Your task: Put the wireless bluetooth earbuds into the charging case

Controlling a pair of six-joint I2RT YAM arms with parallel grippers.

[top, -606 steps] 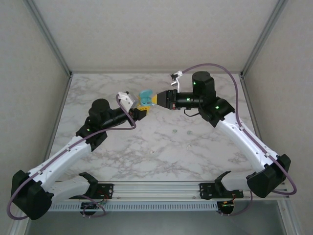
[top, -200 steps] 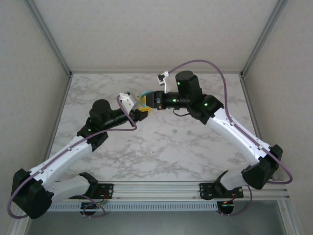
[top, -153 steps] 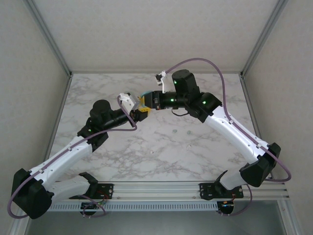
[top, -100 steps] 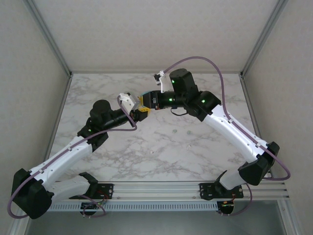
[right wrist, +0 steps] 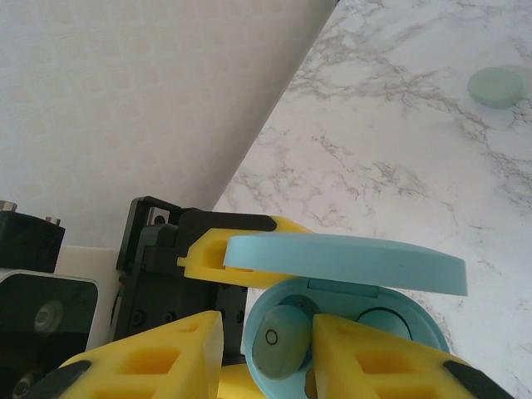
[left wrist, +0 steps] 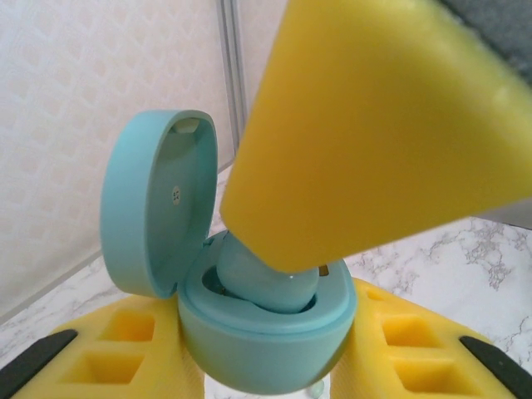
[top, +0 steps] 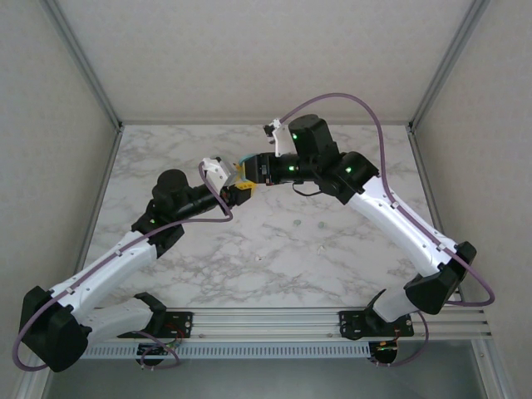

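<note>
The mint charging case (left wrist: 266,337) is lifted above the table with its lid (left wrist: 154,208) swung open. My left gripper (left wrist: 266,362) is shut on the case body, its yellow fingers (right wrist: 241,241) on either side. A mint earbud (right wrist: 278,341) sits in the left socket, and a second earbud (right wrist: 386,322) lies in the right socket. My right gripper (right wrist: 266,328) hovers over the case with its jaws parted around the left earbud, with a gap showing on the left side. From above, the right gripper (top: 249,172) meets the left gripper (top: 238,189) at the table's back centre.
A small mint round piece (right wrist: 496,86) lies loose on the marble table (top: 332,249). The back wall and a metal frame post (left wrist: 233,75) stand close behind the case. Open marble stretches toward the front.
My right gripper has slid slightly left onto the case and its jaws have spread apart, leaving the earbud in the socket. The left arm has not moved.
</note>
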